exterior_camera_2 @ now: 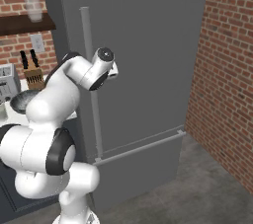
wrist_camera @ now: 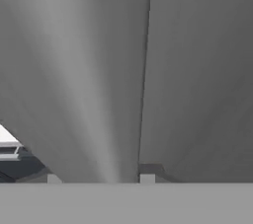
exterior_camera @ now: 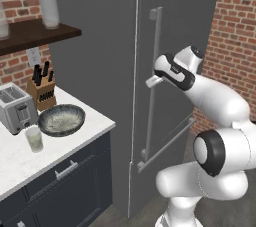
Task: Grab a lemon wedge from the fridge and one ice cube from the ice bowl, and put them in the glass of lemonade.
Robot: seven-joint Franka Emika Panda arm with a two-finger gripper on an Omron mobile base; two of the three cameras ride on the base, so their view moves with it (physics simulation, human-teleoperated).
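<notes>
white counter, toaster, knife block, ice bowl, glass of lemonade

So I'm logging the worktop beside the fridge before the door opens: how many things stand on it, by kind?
Toaster: 1
Knife block: 1
Ice bowl: 1
Glass of lemonade: 1
Total: 4

From behind the arm on its left we look forward and down at the fridge door and the counter, from its right at the same door and brick wall, while our hand camera sits hard against that door.
</notes>
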